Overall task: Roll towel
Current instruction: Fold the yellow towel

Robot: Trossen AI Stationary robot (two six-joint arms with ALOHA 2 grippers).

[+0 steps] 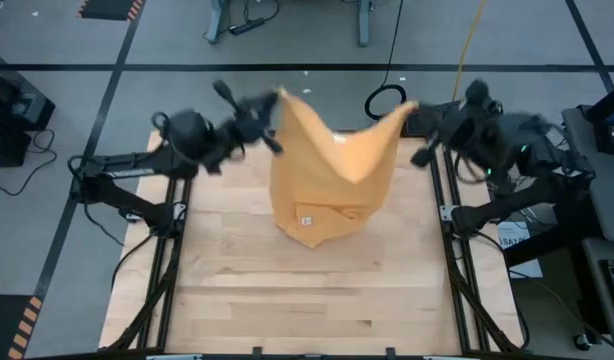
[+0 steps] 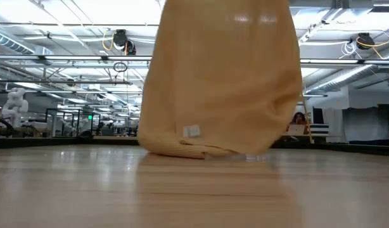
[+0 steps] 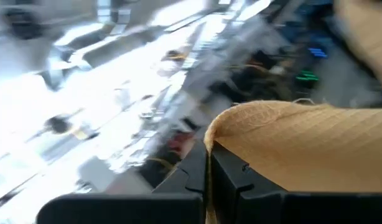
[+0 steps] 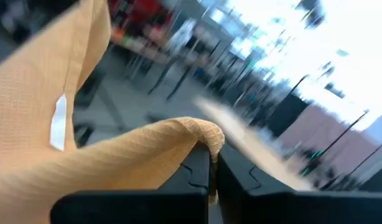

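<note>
Here, you have the towel [image 1: 332,175] lifted above the far half of the wooden table [image 1: 307,300], held by both arms at once. The left gripper [image 1: 275,108] has its fingers clamped on one upper corner of the mustard-yellow cloth; in the left wrist view the fabric [image 3: 303,146] folds over the tips of the two dark fingers [image 3: 231,177], which are pressed together with the cloth pinched between them. The right gripper [image 1: 415,112] holds the opposite upper corner the same way: in the right wrist view the towel edge [image 4: 147,149] drapes over its closed fingers [image 4: 200,171].

Between the two held corners the top edge sags into a deep V. The body of the cloth hangs down from the grippers, and its lower end rests bunched on the table surface, as the low view shows where the towel [image 2: 223,82] meets the tabletop [image 2: 194,190]. A small white tag [image 1: 307,221] shows near the lower edge in the high view and again low on the cloth in the low view [image 2: 191,131]; another shows as a white strip at the top edge in the right wrist view [image 4: 58,121].

You see no container on the table in any view.
</note>
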